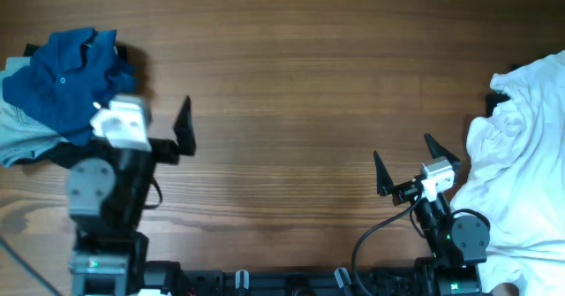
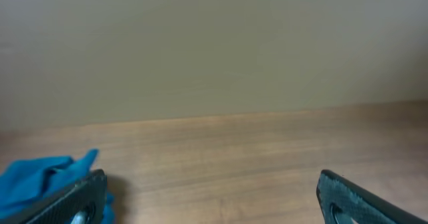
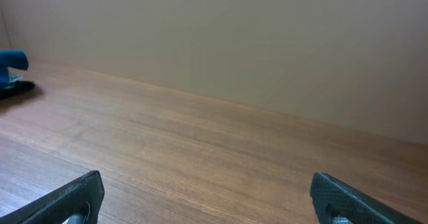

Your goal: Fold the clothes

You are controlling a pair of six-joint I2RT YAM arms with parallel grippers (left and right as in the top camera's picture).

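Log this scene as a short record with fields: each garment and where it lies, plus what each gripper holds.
Surface: wooden table
Left end: dark blue polo shirt, crumpled, over a pale denim garment and a black garment
Right end: white garment, crumpled
Left gripper: jaws open, empty, beside the polo shirt
Right gripper: jaws open, empty, apart from the white garment
Folding: not yet begun

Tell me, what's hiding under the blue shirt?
Some pale denim pokes out on its left and a bit of black cloth at its near edge. The shirt covers the rest of both.
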